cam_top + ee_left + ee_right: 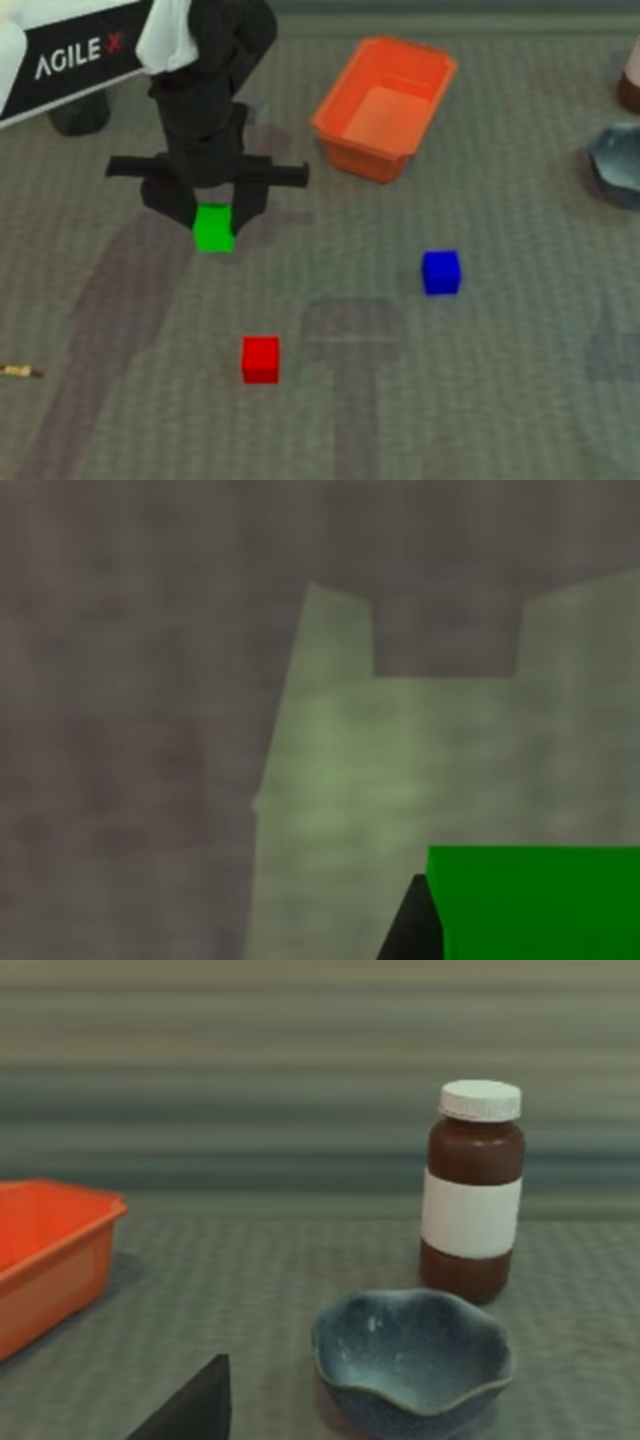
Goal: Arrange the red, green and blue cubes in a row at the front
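Note:
My left gripper [213, 215] hangs over the left half of the table, shut on the green cube [213, 230]. In the left wrist view the green cube [535, 905] fills the corner, pressed against one dark finger [408, 930], with its shadow on the cloth beneath. The red cube [260, 358] rests near the front, left of centre. Farther back, to the right of centre, sits the blue cube [440, 272]. My right arm is out of the top view. Its wrist view shows only one dark finger [195, 1410], far to the side with nothing against it.
An orange tub [385, 95] stands at the back centre. A blue-grey bowl [615, 165] and a brown bottle with a white cap [472, 1190] sit at the far right edge. A small tan object [20, 372] lies at the left edge.

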`<move>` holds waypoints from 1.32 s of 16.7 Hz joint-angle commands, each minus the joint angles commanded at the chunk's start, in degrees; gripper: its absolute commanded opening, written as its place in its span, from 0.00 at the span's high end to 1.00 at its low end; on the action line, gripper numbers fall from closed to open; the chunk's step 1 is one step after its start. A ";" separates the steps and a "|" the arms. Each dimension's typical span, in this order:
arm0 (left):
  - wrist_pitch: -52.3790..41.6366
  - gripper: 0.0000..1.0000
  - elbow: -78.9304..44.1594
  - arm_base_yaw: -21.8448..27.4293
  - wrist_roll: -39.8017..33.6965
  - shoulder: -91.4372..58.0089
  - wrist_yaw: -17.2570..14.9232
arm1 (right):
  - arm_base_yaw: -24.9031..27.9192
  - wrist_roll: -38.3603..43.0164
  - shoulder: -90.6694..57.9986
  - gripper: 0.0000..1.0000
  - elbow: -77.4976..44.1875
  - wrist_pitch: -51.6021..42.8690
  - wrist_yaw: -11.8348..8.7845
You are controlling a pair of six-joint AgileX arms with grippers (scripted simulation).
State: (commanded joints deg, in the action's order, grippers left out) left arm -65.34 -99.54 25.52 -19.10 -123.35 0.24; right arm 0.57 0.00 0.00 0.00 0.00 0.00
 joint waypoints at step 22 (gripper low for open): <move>6.34 1.00 7.27 20.42 -26.77 1.36 0.47 | 0.00 0.00 0.00 0.00 0.00 0.00 0.00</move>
State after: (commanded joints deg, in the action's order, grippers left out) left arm -59.00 -92.27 45.94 -45.87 -121.98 0.71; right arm 0.57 0.00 0.00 0.00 0.00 0.00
